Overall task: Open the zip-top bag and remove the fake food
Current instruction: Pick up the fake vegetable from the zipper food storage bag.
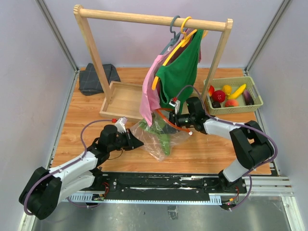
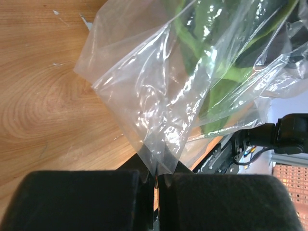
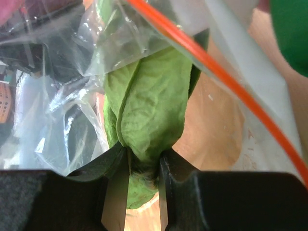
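The clear zip-top bag (image 1: 155,137) lies mid-table with its orange-red zip strip (image 1: 162,118) open toward the right. My left gripper (image 1: 136,143) is shut on the bag's closed bottom corner (image 2: 161,166). My right gripper (image 1: 176,120) reaches into the bag's mouth and is shut on a long green leafy piece (image 3: 149,106), which still lies inside the bag (image 3: 72,110). The zip strip (image 3: 211,67) crosses the right wrist view. More green shows through the plastic in the left wrist view (image 2: 211,62). Other fake food (image 1: 226,94) lies in the basket.
A green woven basket (image 1: 254,107) at the right rear holds red, yellow, peach and purple pieces. A wooden clothes rack (image 1: 149,19) with pink and green garments (image 1: 180,72) hangs just behind the bag. A wooden tray (image 1: 122,101) and a dark folded cloth (image 1: 96,79) sit at rear left.
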`<state>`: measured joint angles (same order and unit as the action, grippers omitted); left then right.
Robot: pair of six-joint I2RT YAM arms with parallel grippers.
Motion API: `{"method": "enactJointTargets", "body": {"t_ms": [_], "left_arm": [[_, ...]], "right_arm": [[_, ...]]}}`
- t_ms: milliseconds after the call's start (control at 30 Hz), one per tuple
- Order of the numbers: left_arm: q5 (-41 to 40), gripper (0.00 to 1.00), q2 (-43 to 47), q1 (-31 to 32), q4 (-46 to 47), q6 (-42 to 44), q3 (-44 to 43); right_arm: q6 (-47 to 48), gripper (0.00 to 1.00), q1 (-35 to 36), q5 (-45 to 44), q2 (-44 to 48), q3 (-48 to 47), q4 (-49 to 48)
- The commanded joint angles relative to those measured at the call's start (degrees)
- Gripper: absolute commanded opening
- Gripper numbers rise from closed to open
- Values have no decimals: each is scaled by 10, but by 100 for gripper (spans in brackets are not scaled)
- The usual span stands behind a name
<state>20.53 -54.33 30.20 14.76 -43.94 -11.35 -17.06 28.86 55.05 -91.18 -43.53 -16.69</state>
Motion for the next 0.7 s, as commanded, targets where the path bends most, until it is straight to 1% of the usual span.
{"method": "enactJointTargets", "body": {"t_ms": [0,133,433,667], "left_arm": [[-29,0,23,-10,-53,28,-7],[-42,0,41,-13,-74,33,-5],[-71,0,77,-15,-87,20,12],[-84,0,98,-22,-99,15,27]], "right_arm": [[-9,10,-29,33,24,9,-31],[-10,10,-44,50,28,13,-38],[-1,8,-61,72,40,14,-27],[0,6,-66,100,59,26,-54]]}}
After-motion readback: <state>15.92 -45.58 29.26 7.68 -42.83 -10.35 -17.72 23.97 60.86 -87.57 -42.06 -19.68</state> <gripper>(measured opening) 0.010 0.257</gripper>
